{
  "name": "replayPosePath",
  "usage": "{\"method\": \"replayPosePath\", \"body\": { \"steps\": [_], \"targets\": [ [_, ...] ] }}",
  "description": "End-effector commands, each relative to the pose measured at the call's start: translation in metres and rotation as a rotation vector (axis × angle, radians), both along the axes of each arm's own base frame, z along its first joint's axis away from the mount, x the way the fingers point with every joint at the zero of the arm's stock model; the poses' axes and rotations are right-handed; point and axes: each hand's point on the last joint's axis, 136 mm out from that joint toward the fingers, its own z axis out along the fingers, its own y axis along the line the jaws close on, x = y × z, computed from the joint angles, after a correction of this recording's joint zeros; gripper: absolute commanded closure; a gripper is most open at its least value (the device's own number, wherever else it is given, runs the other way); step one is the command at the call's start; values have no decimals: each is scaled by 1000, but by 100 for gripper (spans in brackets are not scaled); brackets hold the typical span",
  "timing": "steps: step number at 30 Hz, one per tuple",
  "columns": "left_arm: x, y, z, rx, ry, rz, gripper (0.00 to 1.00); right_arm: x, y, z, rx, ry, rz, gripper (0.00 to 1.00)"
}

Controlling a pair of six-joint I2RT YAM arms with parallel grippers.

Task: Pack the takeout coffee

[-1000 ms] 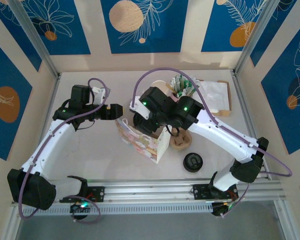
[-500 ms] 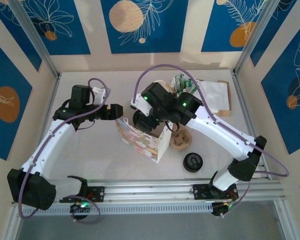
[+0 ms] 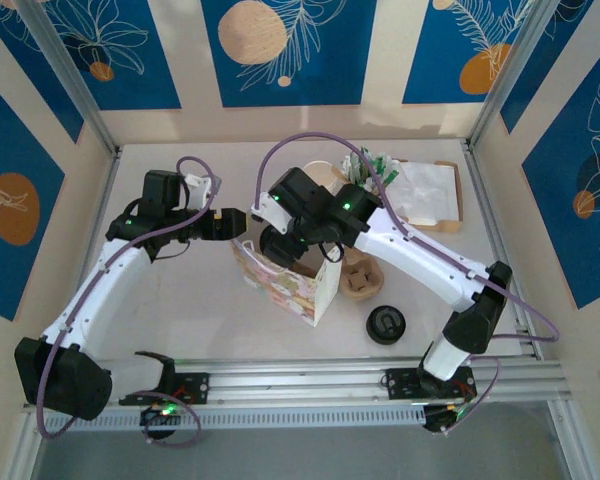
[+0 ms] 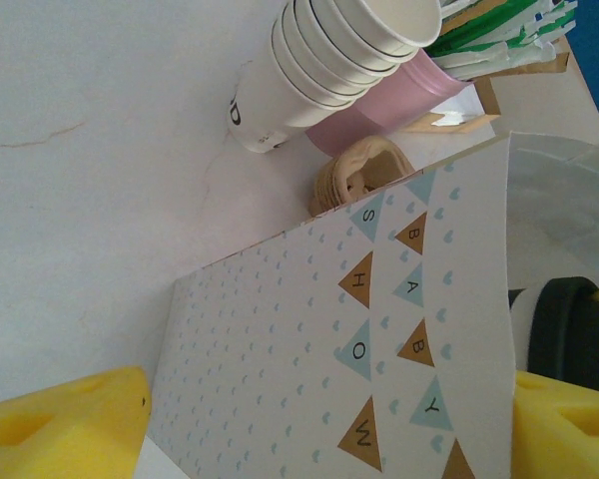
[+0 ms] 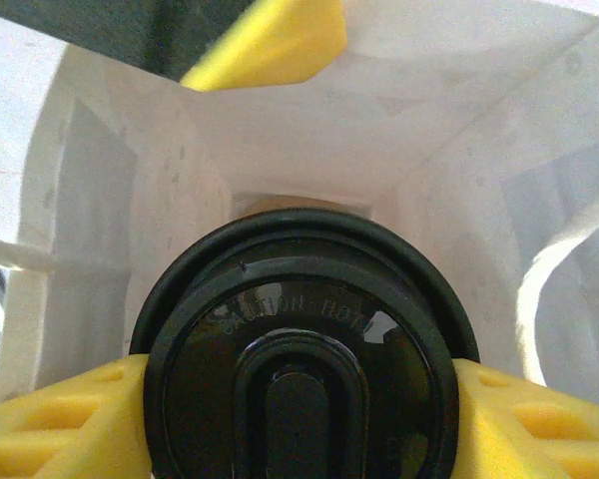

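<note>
Right foam fingers (image 5: 50, 419) pinch round black-lidded cup (image 5: 298, 359) inside paper bag (image 5: 110, 200).

The coffee cup (image 5: 299, 399), capped with a black lid, hangs upright within the open mouth of the standing, bunting-printed paper bag (image 3: 283, 287).

Glossy blk plastic lid (image 5: 299, 369), matt printed paper bag (image 4: 359, 349), yellow foam pads (image 5: 70, 419).

Left arm extended, left gripper (image 3: 232, 222) with jaws apart; right arm bent inward, right gripper (image 5: 298, 424) clamping a lidded cup (image 5: 299, 299).
</note>
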Motion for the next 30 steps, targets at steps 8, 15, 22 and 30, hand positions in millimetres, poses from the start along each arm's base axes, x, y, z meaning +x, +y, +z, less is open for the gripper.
{"method": "replayPosePath", "body": {
  "steps": [8, 15, 22, 30],
  "targets": [
    [-6, -5, -1, -5, 4, -23, 18, 9, 3, -13, -14, 26, -17, 48],
    [-6, -5, -1, -3, 4, -22, 18, 10, 2, -24, -28, 58, -16, 48],
    [-5, -4, -1, -1, 4, -18, 18, 10, -1, -36, -50, 93, -8, 48],
    [-4, -2, -3, 8, 4, -9, 18, 3, -9, -40, -82, 129, -1, 48]
  ]
}}
